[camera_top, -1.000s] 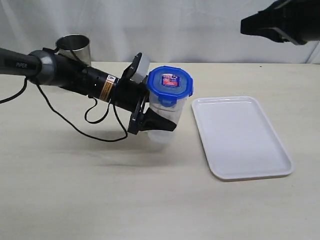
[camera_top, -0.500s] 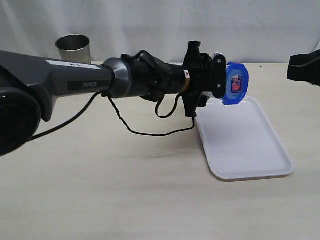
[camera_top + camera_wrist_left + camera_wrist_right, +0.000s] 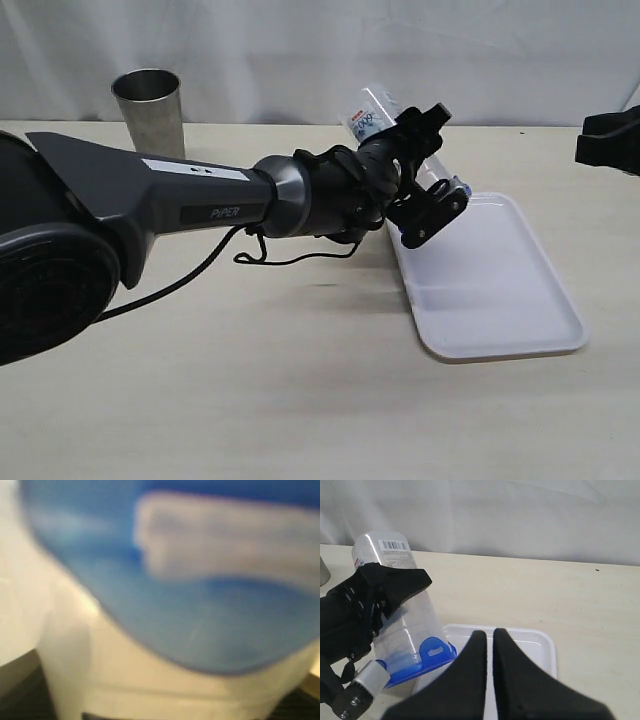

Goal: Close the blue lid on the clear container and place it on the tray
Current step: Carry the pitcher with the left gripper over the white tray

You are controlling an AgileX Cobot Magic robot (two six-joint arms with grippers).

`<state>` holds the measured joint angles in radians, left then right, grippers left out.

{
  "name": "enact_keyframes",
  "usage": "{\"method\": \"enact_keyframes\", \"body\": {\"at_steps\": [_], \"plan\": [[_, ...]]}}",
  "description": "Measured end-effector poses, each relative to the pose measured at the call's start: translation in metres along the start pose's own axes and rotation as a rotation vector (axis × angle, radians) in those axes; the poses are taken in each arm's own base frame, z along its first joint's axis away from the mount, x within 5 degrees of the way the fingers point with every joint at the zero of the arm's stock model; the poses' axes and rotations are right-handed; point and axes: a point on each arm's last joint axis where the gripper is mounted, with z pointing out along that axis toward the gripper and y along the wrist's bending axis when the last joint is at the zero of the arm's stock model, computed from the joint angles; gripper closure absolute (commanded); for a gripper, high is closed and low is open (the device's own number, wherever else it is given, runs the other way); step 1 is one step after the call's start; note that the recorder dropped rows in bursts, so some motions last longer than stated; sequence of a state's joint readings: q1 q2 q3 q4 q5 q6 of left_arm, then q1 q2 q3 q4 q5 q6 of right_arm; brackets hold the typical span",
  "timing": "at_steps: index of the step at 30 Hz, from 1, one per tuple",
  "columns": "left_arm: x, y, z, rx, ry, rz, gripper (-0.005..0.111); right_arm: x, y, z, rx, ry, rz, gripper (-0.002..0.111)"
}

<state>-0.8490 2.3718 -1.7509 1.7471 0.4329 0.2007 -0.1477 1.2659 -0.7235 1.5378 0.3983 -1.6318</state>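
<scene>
We reach our left arm (image 3: 150, 195) to a corner of the tray (image 3: 500, 310), left gripper (image 3: 430, 168) clamped around the clear container (image 3: 368, 108). Our right gripper (image 3: 489, 635) hangs raised beside the tray, fingers together.

Blue lid (image 3: 200, 630) blurred close-up; clear container (image 3: 368, 105) partly hidden behind left end effector (image 3: 445, 160).

The clear container (image 3: 370, 108) is glossy, see-through plastic with a printed label. Its blue lid (image 3: 434, 654) is shiny plastic. The tray (image 3: 500, 300) is smooth white plastic with a soft sheen. 1 cup (image 3: 150, 105) is dull brushed metal. The table (image 3: 250, 400) is matt, and the backdrop (image 3: 300, 40) is creased white cloth.
</scene>
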Motion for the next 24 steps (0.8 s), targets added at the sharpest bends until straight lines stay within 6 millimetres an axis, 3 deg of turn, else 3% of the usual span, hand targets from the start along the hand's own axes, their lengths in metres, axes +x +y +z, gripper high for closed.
{"method": "enact_keyframes", "body": {"at_steps": [14, 20, 24], "plan": [[-0.002, 0.001, -0.001, -0.002, -0.002, 0.009, 0.107, 0.000, 0.000, 0.000, 0.000, 0.000, -0.001, 0.104], [-0.009, 0.003, -0.001, -0.009, -0.076, -0.215, 0.107, 0.000, 0.000, 0.000, 0.000, 0.000, -0.001, 0.104], [-0.019, 0.006, -0.002, 0.000, -0.228, -0.452, 0.107, 0.000, 0.000, 0.000, 0.000, 0.000, -0.001, 0.104]]}}
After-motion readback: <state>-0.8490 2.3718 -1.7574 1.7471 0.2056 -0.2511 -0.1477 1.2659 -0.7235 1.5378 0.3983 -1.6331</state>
